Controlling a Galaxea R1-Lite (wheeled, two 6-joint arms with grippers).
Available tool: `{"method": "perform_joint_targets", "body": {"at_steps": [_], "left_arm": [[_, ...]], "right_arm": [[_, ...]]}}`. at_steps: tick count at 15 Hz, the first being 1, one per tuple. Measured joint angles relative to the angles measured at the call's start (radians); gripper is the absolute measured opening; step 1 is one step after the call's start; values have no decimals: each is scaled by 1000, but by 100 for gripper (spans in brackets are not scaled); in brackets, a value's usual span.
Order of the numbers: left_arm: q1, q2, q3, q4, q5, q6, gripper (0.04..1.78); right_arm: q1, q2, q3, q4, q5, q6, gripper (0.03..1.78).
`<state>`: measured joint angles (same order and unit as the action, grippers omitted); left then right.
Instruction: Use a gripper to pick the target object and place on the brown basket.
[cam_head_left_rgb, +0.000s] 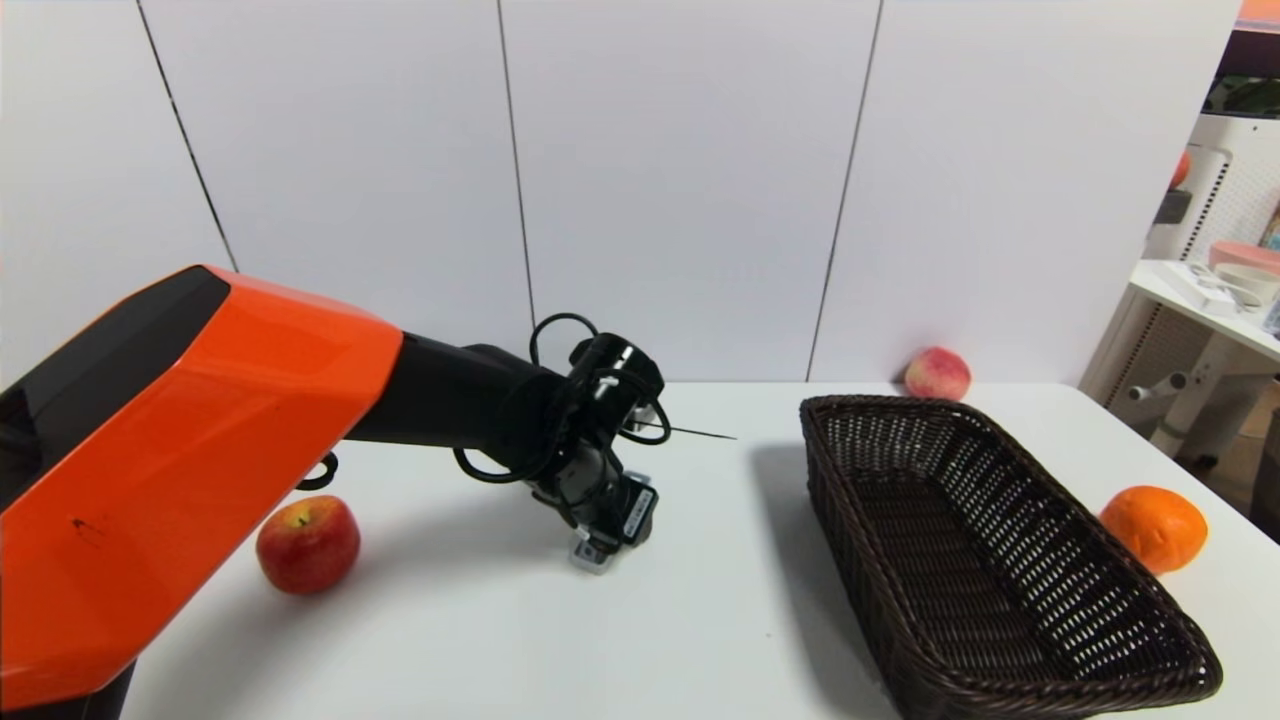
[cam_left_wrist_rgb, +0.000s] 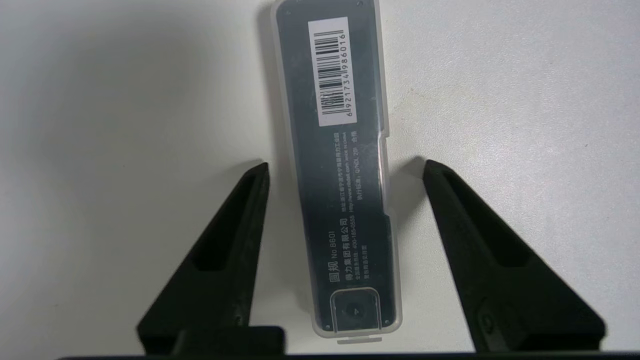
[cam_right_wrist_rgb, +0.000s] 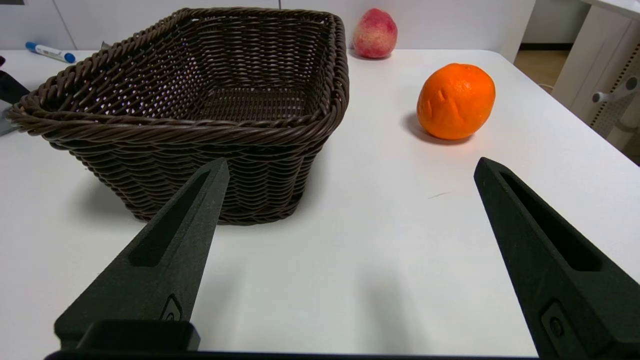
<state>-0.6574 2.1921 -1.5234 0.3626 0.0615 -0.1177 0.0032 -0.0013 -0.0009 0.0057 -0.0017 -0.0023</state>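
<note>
- Two black fingers of your left gripper (cam_left_wrist_rgb: 345, 167) are standing spread apart, straddling the slim flat grey case with translucent edges (cam_left_wrist_rgb: 342, 170) lying on the white table (cam_head_left_rgb: 700, 600); neither finger is touching it.
- You are seeing its long axis running straight out between the fingers, so closing across the narrow width looks right.
- Rightward, bare tabletop is separating the case from the large dark brown wicker basket (cam_head_left_rgb: 1000, 560).
- Your right gripper (cam_right_wrist_rgb: 350, 167) is idling with its fingers wide apart, near the basket's end and a round orange fruit (cam_right_wrist_rgb: 456, 101).
</note>
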Motion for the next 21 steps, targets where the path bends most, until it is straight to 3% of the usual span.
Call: {"method": "perform_joint_targets", "body": {"at_steps": [5, 11, 15, 18, 21], "left_arm": [[0, -4, 0, 1, -1, -1, 61], [-2, -23, -43, 3, -2, 5, 61], [-25, -26, -230, 0, -5, 5, 61], [-95, -13, -400, -18, -6, 3, 61], [-205, 7, -446, -160, -9, -3, 61]], "right_arm": [[0, 0, 0, 0, 0, 0, 169], [0, 0, 0, 0, 0, 0, 169], [0, 0, 0, 0, 0, 0, 169], [0, 0, 0, 0, 0, 0, 169], [0, 0, 0, 0, 0, 0, 169]]}}
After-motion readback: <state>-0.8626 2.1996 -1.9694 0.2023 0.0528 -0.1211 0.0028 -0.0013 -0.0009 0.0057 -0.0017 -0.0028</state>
